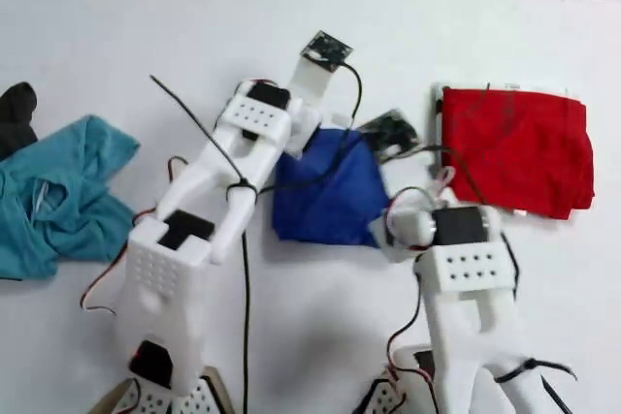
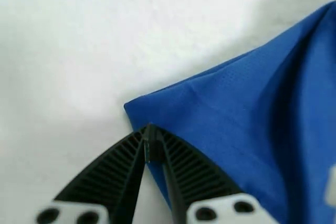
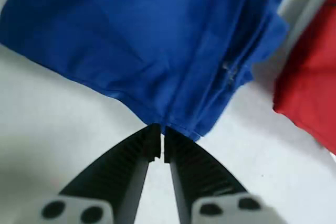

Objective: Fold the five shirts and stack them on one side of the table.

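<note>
- Left claw: clenched on a corner of the blue shirt.
- Right claw: clenched on that shirt's hem (fingertips nearly meeting).
- Blue shirt: mid-worktop, between both arms.
- Red shirt: folded flat, near the blue shirt.
- Teal shirt and black shirt: crumpled at the opposite side.

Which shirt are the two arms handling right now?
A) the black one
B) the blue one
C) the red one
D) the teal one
B: the left gripper and the right gripper each close on an edge of the blue shirt.
</note>
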{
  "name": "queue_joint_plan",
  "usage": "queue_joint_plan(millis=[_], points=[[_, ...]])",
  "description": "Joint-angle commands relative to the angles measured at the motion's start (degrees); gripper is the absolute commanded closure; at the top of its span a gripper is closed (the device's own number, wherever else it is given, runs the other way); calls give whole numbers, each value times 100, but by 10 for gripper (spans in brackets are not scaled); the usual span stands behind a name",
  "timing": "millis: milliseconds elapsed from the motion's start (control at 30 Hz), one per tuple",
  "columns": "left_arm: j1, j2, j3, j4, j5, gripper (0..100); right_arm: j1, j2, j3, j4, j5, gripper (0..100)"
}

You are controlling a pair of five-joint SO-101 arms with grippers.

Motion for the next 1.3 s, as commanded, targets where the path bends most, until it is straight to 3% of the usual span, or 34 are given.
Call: queue_joint_plan(millis=[0,233,433,733,933,1033,1100,1267], points=[[-53,-149,-198,-26,0,973,-163,40,44,-426,-35,978],[-70,369,-251,-176,9,973,-110,611,1073,-1552,-35,978],[-88,484,-251,-193,9,973,734,1297,1143,-1947,-18,978],[-88,475,-558,-149,18,973,1525,1385,1266,-1314,1055,978],[-62,475,-664,-141,18,973,1789,-180,1108,-215,1433,978],[-79,475,-664,-141,18,973,1745,-1218,633,-84,1275,978],[-88,475,-664,-141,18,973,1525,-1411,352,-400,765,978],[-62,475,-637,-141,18,973,936,-259,-53,-1376,-334,978]])
